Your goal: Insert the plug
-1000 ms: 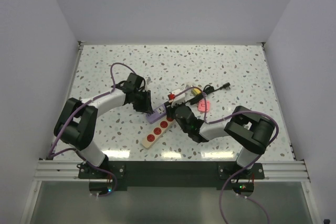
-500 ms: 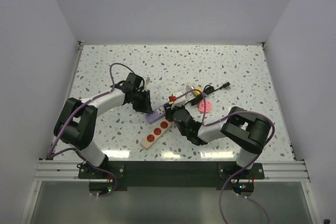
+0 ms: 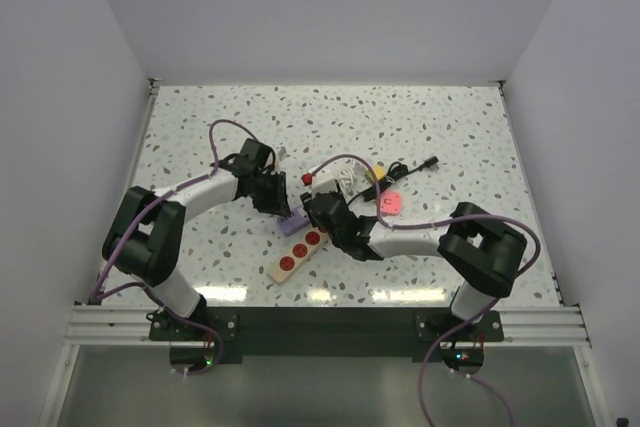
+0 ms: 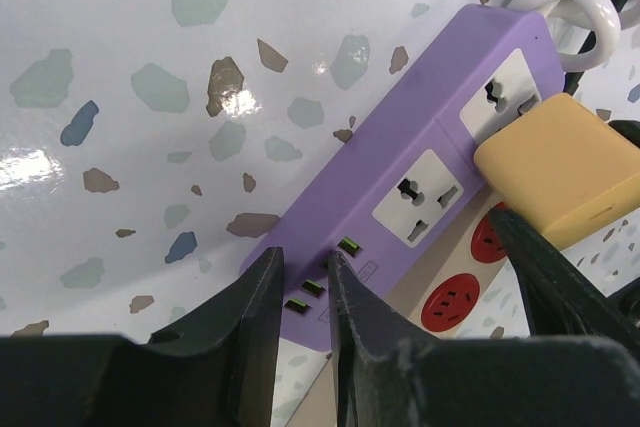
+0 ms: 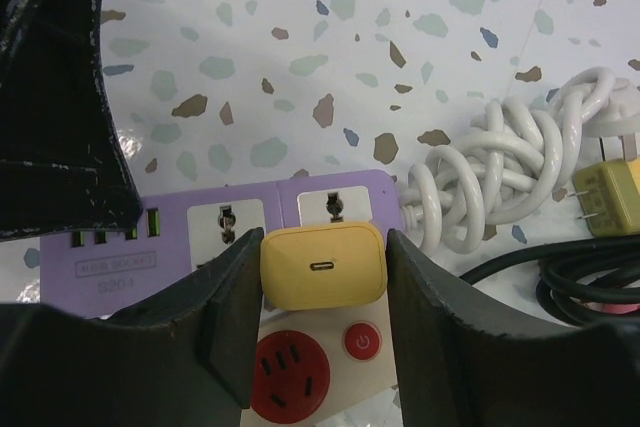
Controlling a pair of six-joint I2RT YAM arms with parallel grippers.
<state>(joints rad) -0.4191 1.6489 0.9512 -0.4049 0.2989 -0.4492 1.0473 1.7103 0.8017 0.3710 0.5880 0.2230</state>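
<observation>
Top cam's mounted high up, well back from the purple power strip (image 3: pixel 297 219), looking down over the whole surface (image 3: pixel 450 127). Both wrist cams sit super close above that strip; all three views share it.

Faint print on the purple power strip (image 5: pixel 180 222) cannot be read — only a power symbol is made out, on the red button (image 5: pixel 361 341) of the white strip (image 5: pixel 326 339).
</observation>
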